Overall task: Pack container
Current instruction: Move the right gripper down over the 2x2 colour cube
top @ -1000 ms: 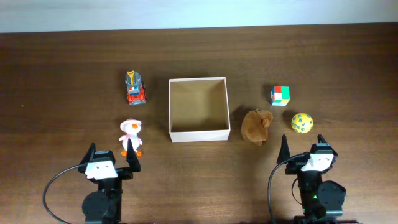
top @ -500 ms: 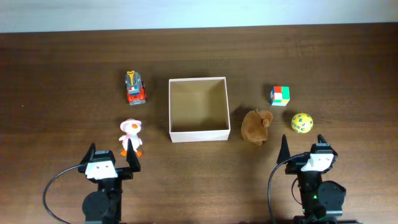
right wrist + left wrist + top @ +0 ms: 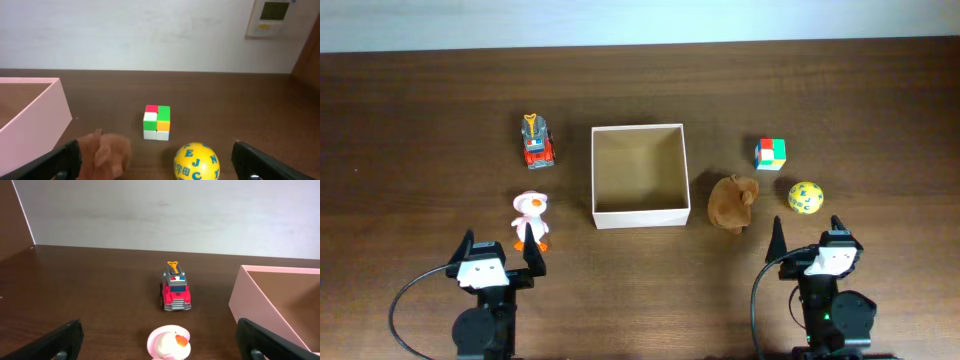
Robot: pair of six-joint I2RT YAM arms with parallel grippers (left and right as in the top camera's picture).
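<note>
- Fingers [image 3: 60, 341] of left gripper [image 3: 500, 252] and right gripper [image 3: 810, 245] stand wide open and hold nothing.
- Container [image 3: 638, 218] sits empty between duck [image 3: 530, 220] and plush [image 3: 731, 203], well apart from both grippers.
- It looks light and likely slides easily. Its thin walls may bend, so pinch one wall near a corner.

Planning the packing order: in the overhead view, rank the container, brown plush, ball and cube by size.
1. container
2. brown plush
3. ball and cube: they look about alike, so unranked.

No visible change since a second ago, nothing moved, nothing added to the container [image 3: 638, 218]
</note>
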